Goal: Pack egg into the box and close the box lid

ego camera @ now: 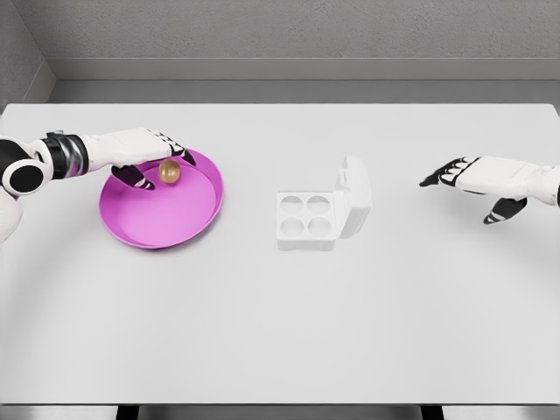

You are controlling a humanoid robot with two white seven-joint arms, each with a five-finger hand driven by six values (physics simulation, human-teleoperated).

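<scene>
A brown egg (pixel 169 171) lies in the upper part of a magenta plate (pixel 175 223) at the left of the table. My left hand (pixel 162 162) reaches over the plate's rim, its fingers (pixel 171 143) arched above the egg and the thumb (pixel 138 178) just to the egg's left. The hand looks open around the egg, not closed on it. A white egg box (pixel 306 220) with four empty cups sits at the table's centre. Its lid (pixel 354 197) stands open on the right side. My right hand (pixel 464 179) hovers open at the right, well apart from the box.
The white table (pixel 280 332) runs wide toward its front edge, with grey walls behind it. Nothing else stands on the table besides the plate and the box.
</scene>
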